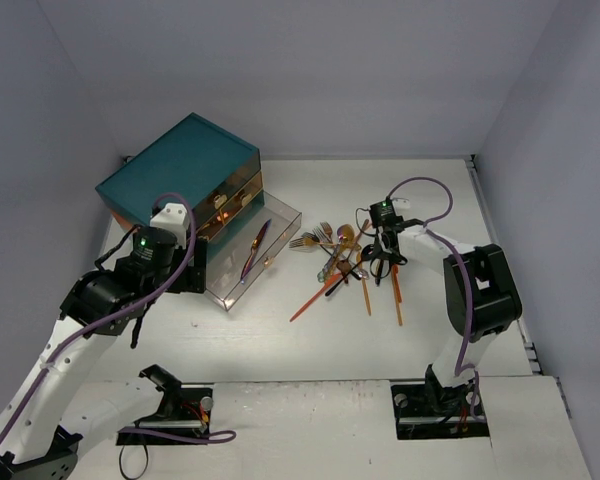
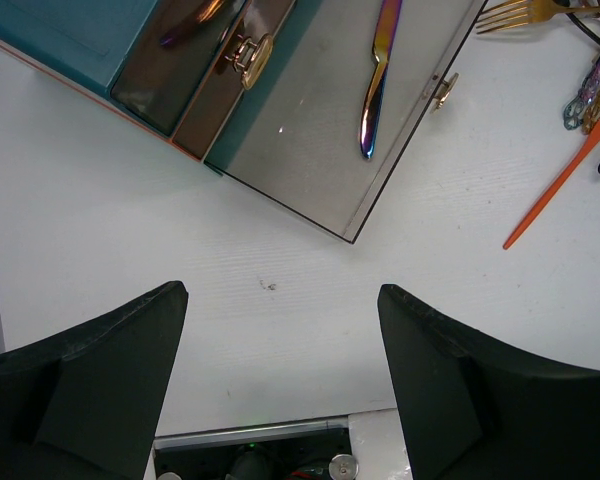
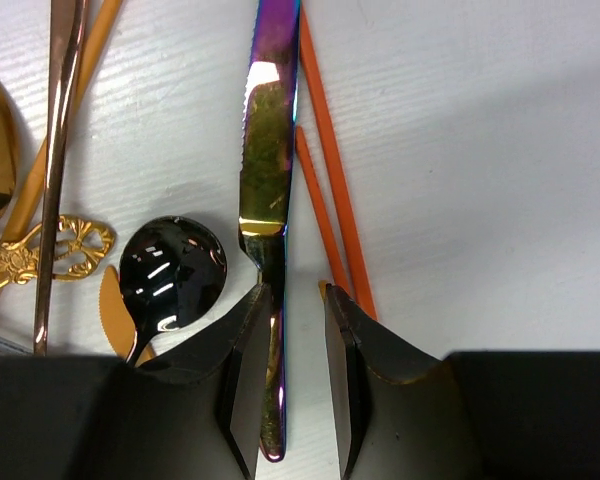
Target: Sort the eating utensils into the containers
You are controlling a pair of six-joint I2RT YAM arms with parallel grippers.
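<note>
Left fingers (image 2: 110,370): spread wide above the desk (image 2: 280,290); drawer (image 2: 310,150) just ahead held a rainbow knife (image 2: 377,80).
Right fingers (image 3: 242,380): narrowly apart, not pinching, straddling the handle of a second rainbow knife (image 3: 265,150).

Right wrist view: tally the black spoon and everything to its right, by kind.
Black spoon: 1
Rainbow knife: 1
Orange chopsticks: 2
Total: 4

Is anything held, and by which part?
Nothing gripped. The right gripper straddles the handle of the iridescent knife, jaws not closed; the left gripper is open, empty.
</note>
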